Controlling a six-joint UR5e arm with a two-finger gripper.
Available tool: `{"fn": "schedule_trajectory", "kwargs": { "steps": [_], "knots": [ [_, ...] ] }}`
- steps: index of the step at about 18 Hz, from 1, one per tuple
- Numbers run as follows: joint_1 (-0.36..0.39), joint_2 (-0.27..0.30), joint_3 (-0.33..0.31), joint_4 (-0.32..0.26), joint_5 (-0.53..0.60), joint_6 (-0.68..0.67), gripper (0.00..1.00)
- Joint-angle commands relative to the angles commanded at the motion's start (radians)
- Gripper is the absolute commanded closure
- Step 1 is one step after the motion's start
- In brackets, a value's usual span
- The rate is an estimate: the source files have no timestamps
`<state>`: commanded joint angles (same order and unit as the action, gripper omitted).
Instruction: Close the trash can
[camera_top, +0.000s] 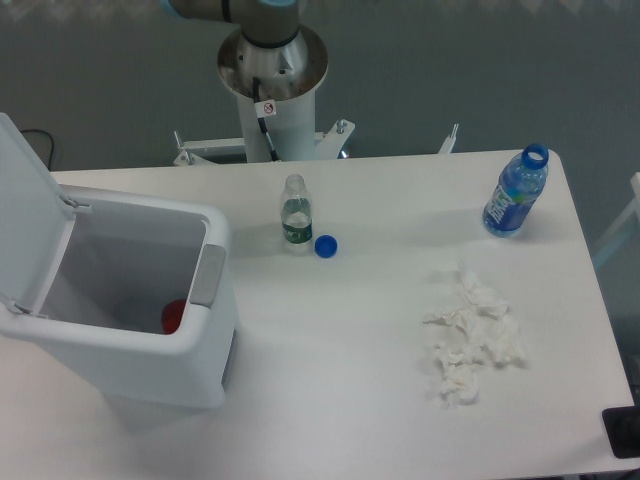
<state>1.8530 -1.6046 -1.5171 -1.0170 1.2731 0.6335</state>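
The white trash can (205, 345) stands at the left of the table with its lid (25, 200) swung up and open on the left side. A grey push-latch strip (208, 275) sits on its right rim. A red object (174, 315) lies inside at the bottom. Only the arm's base column (272, 100) shows at the top; the gripper is out of view.
A small clear bottle (296, 215) without its cap stands mid-table with a blue cap (325, 246) beside it. A blue bottle (516, 192) stands at the far right. Crumpled white tissues (470, 340) lie at the right. A dark object (622, 432) sits at the bottom right edge.
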Motion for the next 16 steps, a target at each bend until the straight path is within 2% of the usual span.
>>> {"fn": "schedule_trajectory", "kwargs": {
  "steps": [4, 10, 16],
  "knots": [
    [0.035, 0.008, -0.003, -0.002, 0.003, -0.005, 0.00],
    [0.083, 0.008, -0.009, -0.002, 0.074, -0.003, 0.00],
    [0.167, 0.009, -0.017, -0.002, 0.074, -0.003, 0.00]
  ]
}}
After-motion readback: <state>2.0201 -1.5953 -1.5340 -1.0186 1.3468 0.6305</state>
